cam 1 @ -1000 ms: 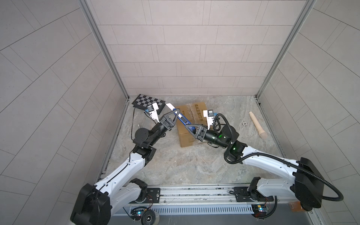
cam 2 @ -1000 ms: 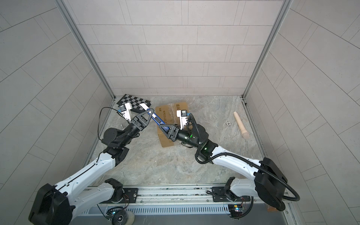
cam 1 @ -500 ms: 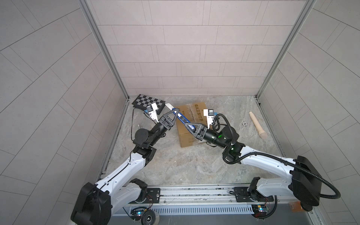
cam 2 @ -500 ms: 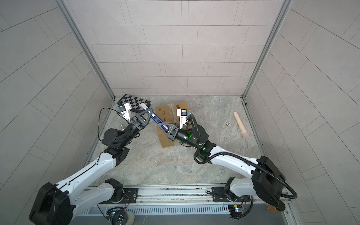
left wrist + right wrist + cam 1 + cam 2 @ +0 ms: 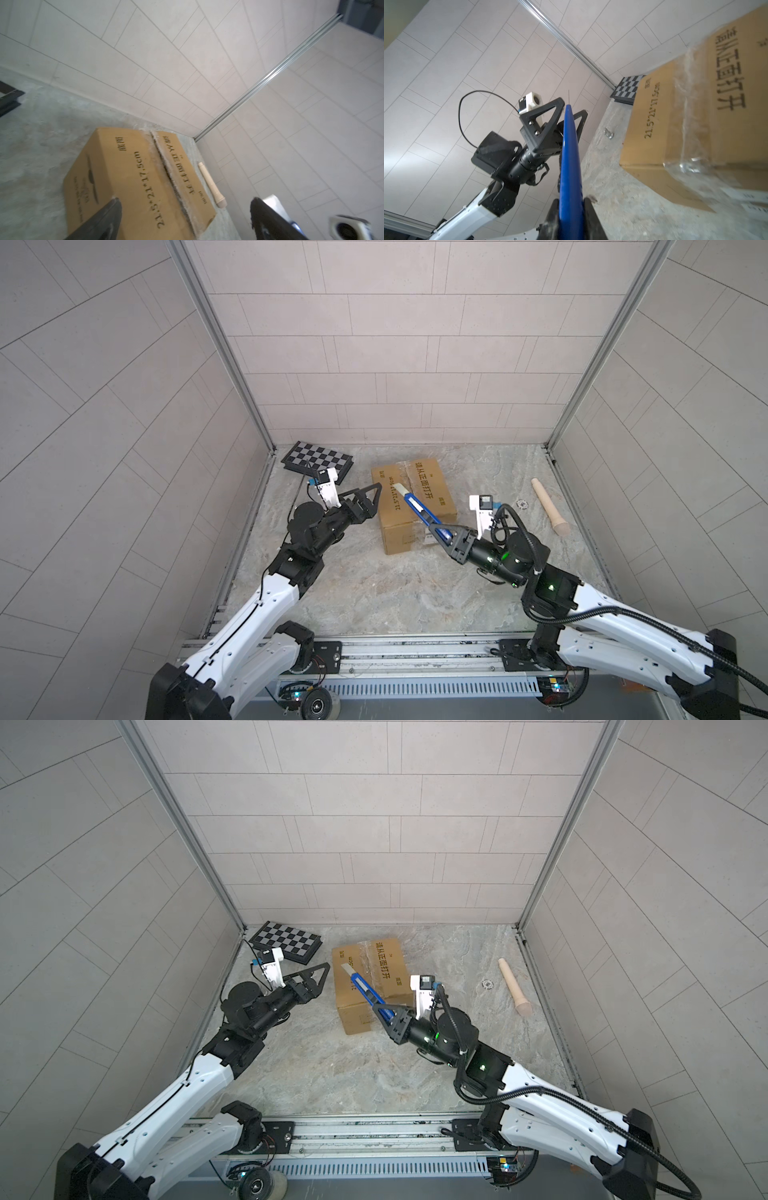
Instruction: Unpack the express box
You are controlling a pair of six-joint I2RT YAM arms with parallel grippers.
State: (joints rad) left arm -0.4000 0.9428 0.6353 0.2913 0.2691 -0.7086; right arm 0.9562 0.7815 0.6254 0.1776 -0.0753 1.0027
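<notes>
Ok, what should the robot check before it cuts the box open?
1. Grip: right gripper is shut on the blue knife. Ok.
2. Other arm clear: left gripper is open, empty, apart from the knife. Ok.
3. Aim: blade sits beside the tape, not on it. Not ok.
4. Contact: blade touching the box? Cannot tell.
5. Box flat on the floor, flaps shut. Ok.
6. Clutter: wooden stick lies far from the box. Ok.
</notes>
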